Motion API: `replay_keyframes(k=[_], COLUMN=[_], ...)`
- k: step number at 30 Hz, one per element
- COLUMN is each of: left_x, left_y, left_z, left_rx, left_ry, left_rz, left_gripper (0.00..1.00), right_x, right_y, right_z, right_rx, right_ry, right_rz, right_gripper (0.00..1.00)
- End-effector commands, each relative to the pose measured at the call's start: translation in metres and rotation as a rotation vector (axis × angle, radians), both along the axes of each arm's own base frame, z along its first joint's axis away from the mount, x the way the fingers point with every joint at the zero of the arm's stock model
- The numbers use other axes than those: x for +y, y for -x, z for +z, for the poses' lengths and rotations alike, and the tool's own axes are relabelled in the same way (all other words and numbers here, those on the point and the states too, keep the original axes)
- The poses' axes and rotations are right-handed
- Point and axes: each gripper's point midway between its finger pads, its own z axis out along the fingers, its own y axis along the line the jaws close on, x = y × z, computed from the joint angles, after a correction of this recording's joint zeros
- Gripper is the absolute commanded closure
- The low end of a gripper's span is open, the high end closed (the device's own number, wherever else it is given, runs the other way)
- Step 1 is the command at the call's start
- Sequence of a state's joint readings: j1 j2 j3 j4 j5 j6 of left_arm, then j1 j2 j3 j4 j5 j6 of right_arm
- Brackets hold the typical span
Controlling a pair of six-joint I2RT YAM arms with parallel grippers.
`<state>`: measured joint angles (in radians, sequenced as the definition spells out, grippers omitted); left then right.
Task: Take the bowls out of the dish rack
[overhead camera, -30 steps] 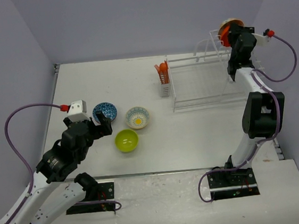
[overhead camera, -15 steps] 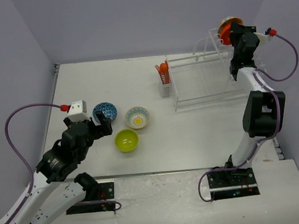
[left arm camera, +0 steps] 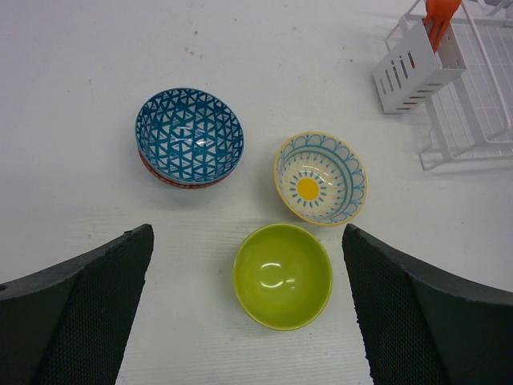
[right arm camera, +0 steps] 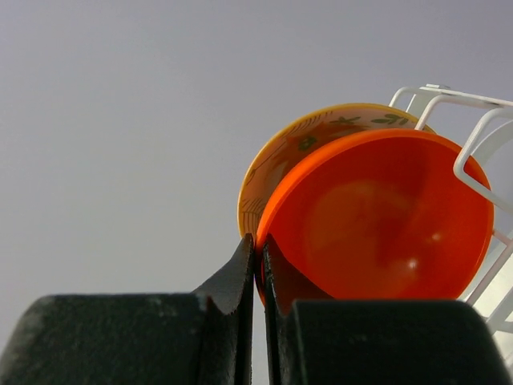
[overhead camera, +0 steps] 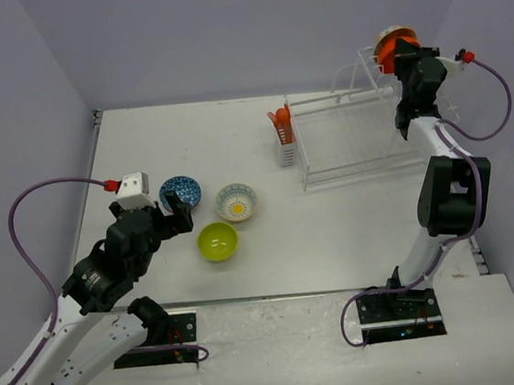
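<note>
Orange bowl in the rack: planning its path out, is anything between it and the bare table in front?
Yes. The right gripper pinches the orange bowl at its rim, but a white rack wire crosses its edge, a leafy bowl sits close behind, and the flat frame of the dish rack lies between it and the table.

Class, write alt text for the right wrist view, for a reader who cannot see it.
The right tool pinches the rim of an orange bowl standing on edge in the white dish rack. A cream bowl with leaf markings sits behind it, against a grey wall.
</note>
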<state>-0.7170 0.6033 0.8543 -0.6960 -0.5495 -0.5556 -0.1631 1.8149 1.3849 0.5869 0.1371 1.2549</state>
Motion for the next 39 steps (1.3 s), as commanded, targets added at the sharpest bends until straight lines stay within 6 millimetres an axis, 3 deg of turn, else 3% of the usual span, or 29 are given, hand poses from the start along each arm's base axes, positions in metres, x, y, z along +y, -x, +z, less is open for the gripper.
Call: replay_keyframes(k=[1, 7, 15, 31, 39], left_x=[-0.004, -0.004, -0.004, -0.007, -0.006], left_y=[-0.004, -0.004, -0.004, -0.007, -0.008], left_z=[0.01, 0.01, 0.008, 0.004, 0.003], left_rx=[-0.042, -0.041, -0.036, -0.02, -0.017], left_ry=[0.01, 0.01, 0.006, -0.007, -0.014], left_rz=[-0.015, -0.013, -0.015, -0.016, -0.009], left_gripper=[0.0, 0.0, 0.0, 0.0, 0.0], right_x=[-0.003, -0.002, -0.003, 0.002, 0.022], right_y=[0.009, 0.019, 0.041, 0.081, 0.104], right_z=[0.031, 0.03, 0.043, 0.094, 0.124], right_rx=[-0.107, -0.153, -0.251, -0.432, -0.513], right_ry=[-0.008, -0.044, -0.063, -0.117, -0.112], right_rz=[-0.005, -0.002, -0.017, 0.007, 0.111], right_gripper=[1.0, 1.0, 1.0, 1.0, 1.0])
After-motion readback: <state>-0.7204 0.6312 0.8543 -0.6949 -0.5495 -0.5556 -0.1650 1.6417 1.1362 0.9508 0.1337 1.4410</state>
